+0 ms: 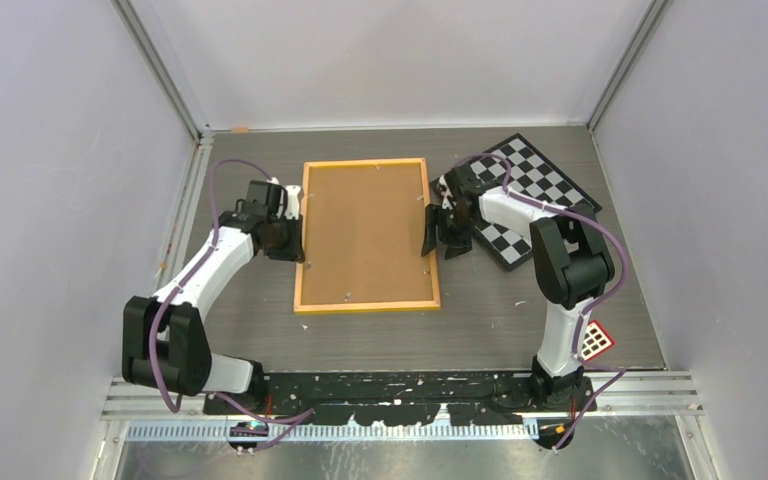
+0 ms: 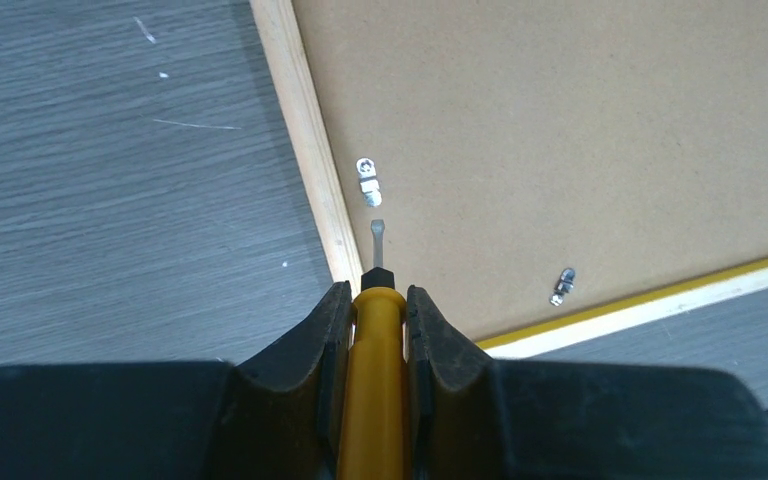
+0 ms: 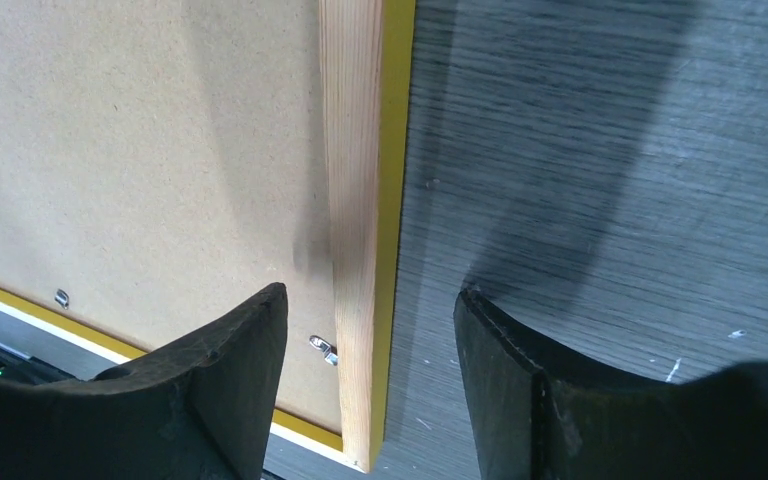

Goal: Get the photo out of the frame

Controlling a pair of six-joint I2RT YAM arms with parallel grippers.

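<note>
Frame: the large rectangular yellow-orange wooden picture frame (image 1: 365, 304) lies face down on the grey wood-grain counter (image 1: 480, 330) between our two arms. Its long axis runs away from the arm bases.
Backing: the brown cork-like backing board (image 1: 365, 230) faces up and fills the frame, so we judge that it has not been lifted out yet.
Photo: we cannot see the photo. We take it to be under the backing board, inside the frame.
Left pincer: the left pincer (image 2: 378, 295) is nearly closed, clamped on the handle of a yellow screwdriver (image 2: 370, 390). It sits at the middle of the frame's left long rail.
Right pincer: the right pincer (image 3: 370, 292) is parted and empty. It straddles the right long rail, one finger over the backing and one over the counter, and we see a gap on both sides.
Key relation: the small metal clip (image 2: 367, 180) lies just ahead of the screwdriver blade and a touch to its left, on the backing beside the left rail. Blade and clip are apart.
Nearer arm: the left arm, since its tool is already aimed at the clip.
Next move, as we judge it: ease the blade forward onto the clip and turn it off the backing while the right pincer steadies the opposite rail.
Other clips: a second clip (image 2: 563, 285) sits near the yellow near rail.
Bystander: the black-and-white checkerboard (image 1: 530, 190) lies to the right, clear of the frame.
</note>
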